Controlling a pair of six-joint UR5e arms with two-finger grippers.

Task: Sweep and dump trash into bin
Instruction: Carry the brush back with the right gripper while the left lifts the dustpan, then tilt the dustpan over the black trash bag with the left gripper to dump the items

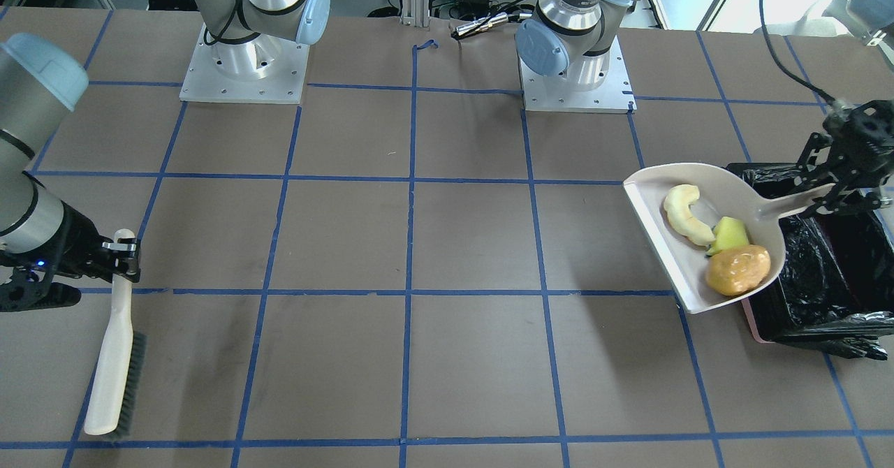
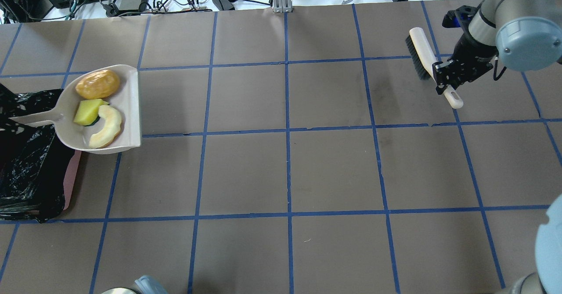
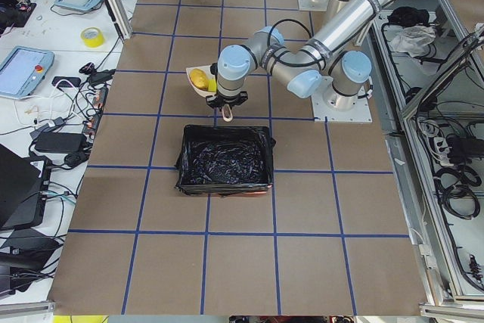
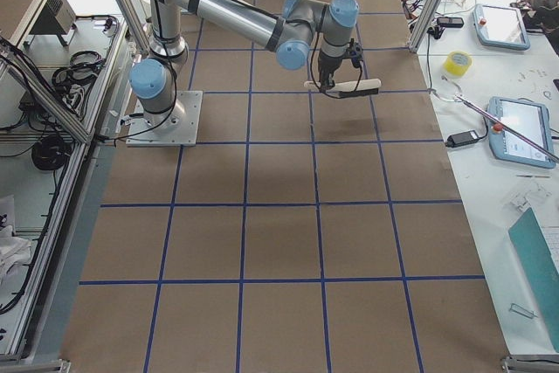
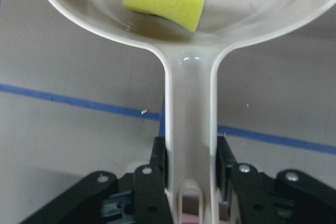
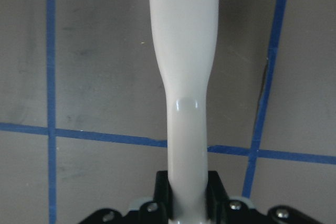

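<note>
Beige plastic dustpan (image 1: 649,202) hangs above the brown, blue-taped table (image 1: 475,244), gripped by its handle in the robot's left gripper (image 1: 831,195), whose two fingers (image 5: 159,167) are clamped against the handle's sides in the left wrist view. All three pieces of trash lie in the pan: a golden-brown potato-like lump (image 1: 738,269), a small yellow spongy wedge (image 1: 730,234) touching it, and a pale cream crescent slice (image 1: 686,213) just beside the wedge. The pan's rounded back end and handle overlap the near edge of the bin (image 1: 803,293), a pinkish box lined with crinkled black plastic, while the pan's open lip points away from it over the table. At the opposite end of the table, well apart from the bin, the right gripper (image 1: 122,255) is closed on the handle of a cream hand brush (image 1: 115,356) with dark bristles, held lengthwise well above the tabletop.
</note>
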